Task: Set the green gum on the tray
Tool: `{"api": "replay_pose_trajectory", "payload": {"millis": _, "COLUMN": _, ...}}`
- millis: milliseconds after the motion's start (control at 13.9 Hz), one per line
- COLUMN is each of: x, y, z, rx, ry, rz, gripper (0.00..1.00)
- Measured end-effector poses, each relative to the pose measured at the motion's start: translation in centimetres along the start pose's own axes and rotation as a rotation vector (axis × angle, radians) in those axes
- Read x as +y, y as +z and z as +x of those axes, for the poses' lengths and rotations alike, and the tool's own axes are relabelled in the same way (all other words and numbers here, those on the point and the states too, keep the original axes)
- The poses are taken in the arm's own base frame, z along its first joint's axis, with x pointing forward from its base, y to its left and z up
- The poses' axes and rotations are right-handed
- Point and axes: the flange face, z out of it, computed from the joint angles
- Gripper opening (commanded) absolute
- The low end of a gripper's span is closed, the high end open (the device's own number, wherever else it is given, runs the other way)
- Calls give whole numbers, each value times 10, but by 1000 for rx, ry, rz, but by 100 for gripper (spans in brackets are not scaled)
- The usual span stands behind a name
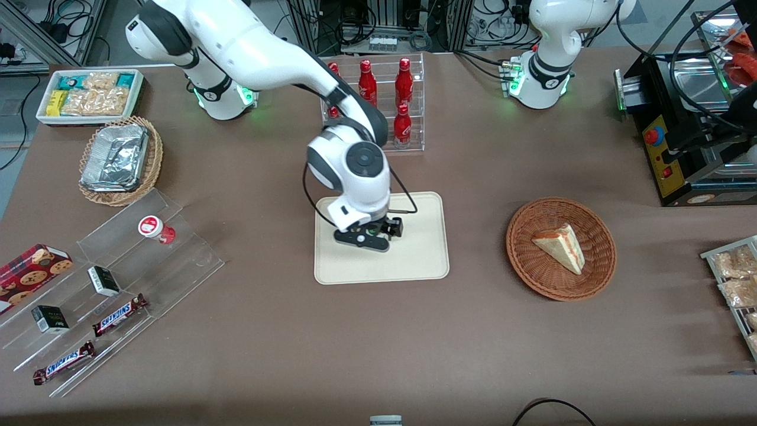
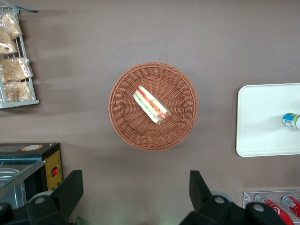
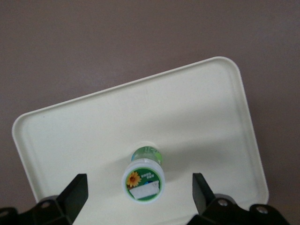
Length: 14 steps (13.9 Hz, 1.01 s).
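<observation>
Claw: the right arm's black two-finger claw (image 3: 139, 197) hangs above the tray, spread wide, gripping nothing.
Gum: the small green cylindrical gum bottle with white labelled lid (image 3: 144, 179) stands upright on the tray, between the fingers, touching neither.
Tray: the flat cream plastic rectangular tray (image 3: 197, 112) lies on the brown surface (image 3: 93, 42).

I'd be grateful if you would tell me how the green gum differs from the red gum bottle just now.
The green gum has a green body and a sunflower label on its lid; the red gum bottle has a red body and red-marked lid. The green gum stands on the tray, whereas the red one sits on the clear acrylic stand toward the working arm's end. The open claw hangs above the green gum; nothing is near the red. Both have white round lids.
</observation>
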Motion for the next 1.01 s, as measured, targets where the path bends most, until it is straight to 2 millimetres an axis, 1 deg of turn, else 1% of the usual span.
{"api": "replay_pose_trajectory", "payload": {"millis": 216, "x": 44, "y": -88, "z": 29, "rx": -25, "ry": -20, "rz": 11, "gripper": 99}}
{"api": "replay_pose_trajectory", "payload": {"millis": 288, "x": 60, "y": -109, "z": 37, "rx": -27, "ry": -27, "rz": 9, "gripper": 99}}
{"api": "replay_pose_trajectory", "payload": {"millis": 360, "x": 76, "y": -126, "z": 45, "rx": -35, "ry": -34, "rz": 12, "gripper": 99}}
{"api": "replay_pose_trajectory", "payload": {"millis": 504, "x": 111, "y": -152, "z": 60, "rx": -66, "ry": -44, "rz": 18, "gripper": 99}}
{"api": "replay_pose_trajectory", "payload": {"millis": 647, "x": 159, "y": -176, "z": 79, "rx": -96, "ry": -27, "rz": -3, "gripper": 99}}
{"api": "replay_pose_trajectory", "payload": {"millis": 791, "x": 209, "y": -205, "z": 94, "rx": -121, "ry": 1, "rz": -20, "gripper": 99}}
{"api": "replay_pose_trajectory", "payload": {"millis": 1007, "x": 273, "y": -247, "z": 103, "rx": -144, "ry": -8, "rz": -27, "gripper": 99}}
